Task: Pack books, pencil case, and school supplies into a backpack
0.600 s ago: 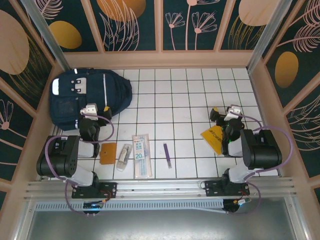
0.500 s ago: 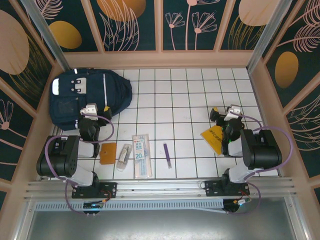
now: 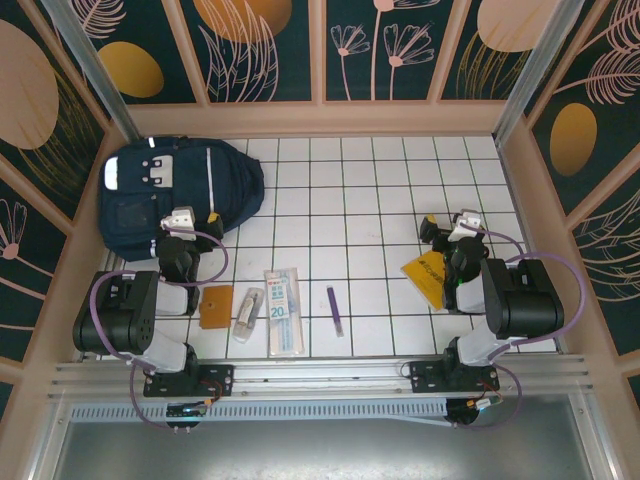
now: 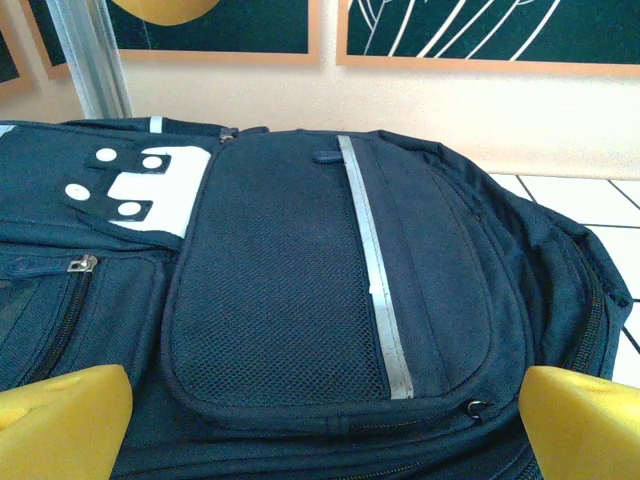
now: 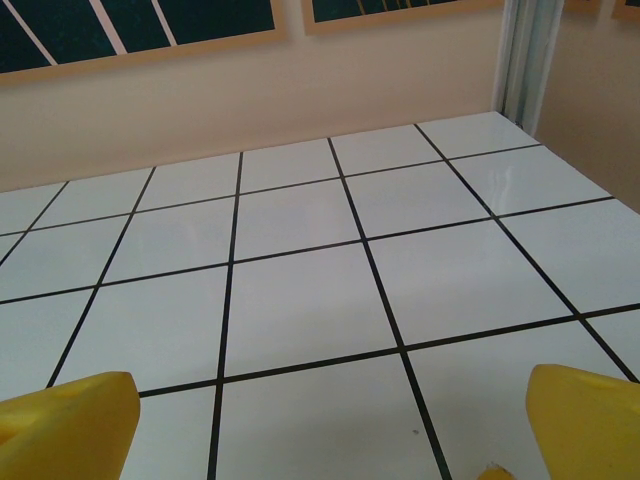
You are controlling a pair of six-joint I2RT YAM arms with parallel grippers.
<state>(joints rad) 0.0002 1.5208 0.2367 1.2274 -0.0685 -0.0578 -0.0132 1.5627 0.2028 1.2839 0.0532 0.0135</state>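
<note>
Lying flat, navy fabric backpack (image 4: pixel 330 300), mesh pocket (image 4: pixel 275 300), reflective stripe (image 4: pixel 375 280)

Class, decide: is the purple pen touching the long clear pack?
Apart. The top external view shows bare white tile between the purple pen and the clear pack.

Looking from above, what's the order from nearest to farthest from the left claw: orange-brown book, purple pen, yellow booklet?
1. The orange-brown book, on the left claw's own side.
2. The purple pen, in the middle.
3. The yellow booklet, far right.
</note>
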